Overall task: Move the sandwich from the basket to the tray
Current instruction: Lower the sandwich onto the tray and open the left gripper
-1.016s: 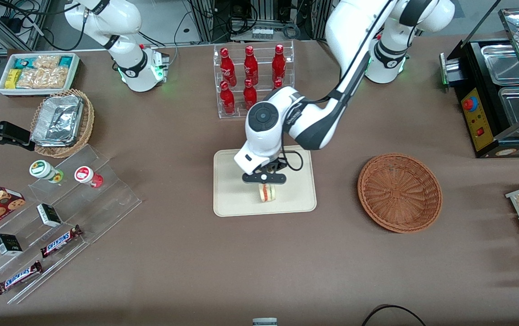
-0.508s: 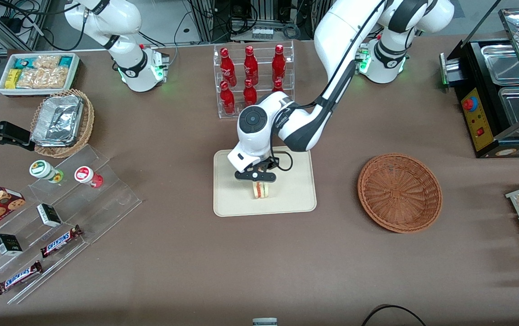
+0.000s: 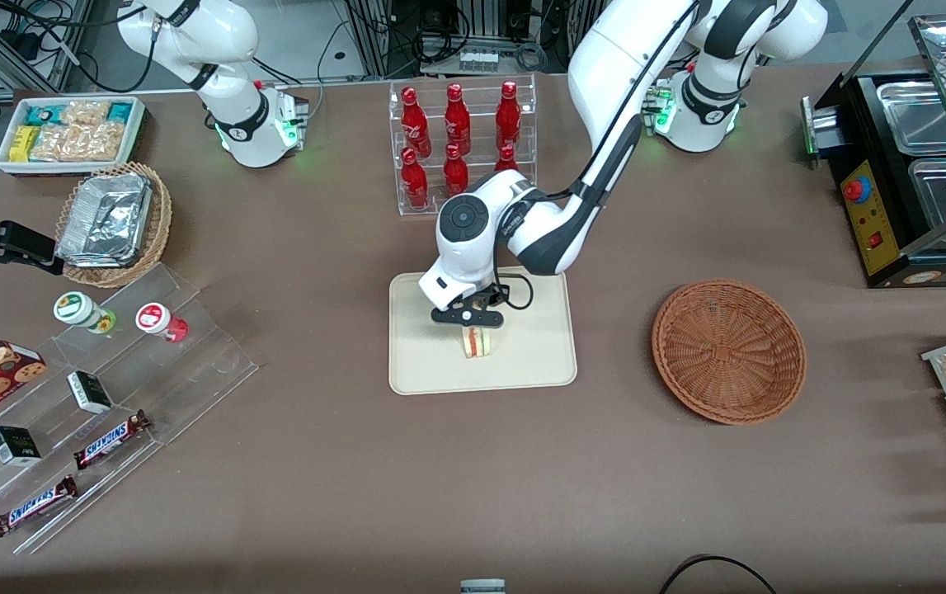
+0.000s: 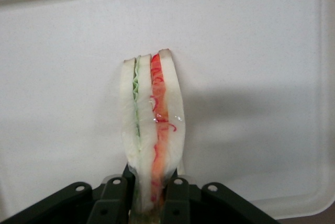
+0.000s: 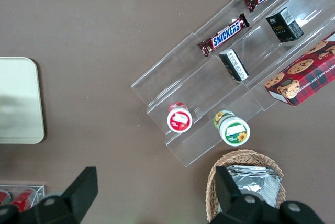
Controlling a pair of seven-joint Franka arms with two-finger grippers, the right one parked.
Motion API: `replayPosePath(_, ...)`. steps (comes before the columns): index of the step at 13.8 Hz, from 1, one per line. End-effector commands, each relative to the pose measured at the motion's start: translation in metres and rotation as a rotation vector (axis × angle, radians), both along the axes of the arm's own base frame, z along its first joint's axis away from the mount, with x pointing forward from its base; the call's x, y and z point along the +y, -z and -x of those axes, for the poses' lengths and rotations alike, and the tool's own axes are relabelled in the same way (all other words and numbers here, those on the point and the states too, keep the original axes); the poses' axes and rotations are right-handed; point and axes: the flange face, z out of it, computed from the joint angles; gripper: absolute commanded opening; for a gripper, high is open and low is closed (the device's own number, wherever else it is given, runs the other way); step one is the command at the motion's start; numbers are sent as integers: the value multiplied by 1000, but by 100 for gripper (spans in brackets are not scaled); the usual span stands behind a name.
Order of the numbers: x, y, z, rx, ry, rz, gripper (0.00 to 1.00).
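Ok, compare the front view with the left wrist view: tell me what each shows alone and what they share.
Front view only: the round reddish-brown wicker basket, with nothing in it, toward the working arm's end of the table.

Left wrist view only: the fingers pressing both bread faces.

Both: the gripper shut on the triangular wedge sandwich, over the flat cream-beige tray.

Bright even overhead light, soft shadows, sharp focus
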Motion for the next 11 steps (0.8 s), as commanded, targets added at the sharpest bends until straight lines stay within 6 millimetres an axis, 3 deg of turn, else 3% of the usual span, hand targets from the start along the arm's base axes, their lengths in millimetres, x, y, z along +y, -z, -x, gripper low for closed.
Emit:
replayPosePath(1, 0, -8, 1, -19, -18, -1, 99)
replayPosePath(7, 22, -84, -14, -18, -79, -9, 100)
replayPosePath(9, 44, -125, -27, -37, -162, -13, 100)
replayPosePath(11, 89, -170, -48, -33, -231, -31, 100)
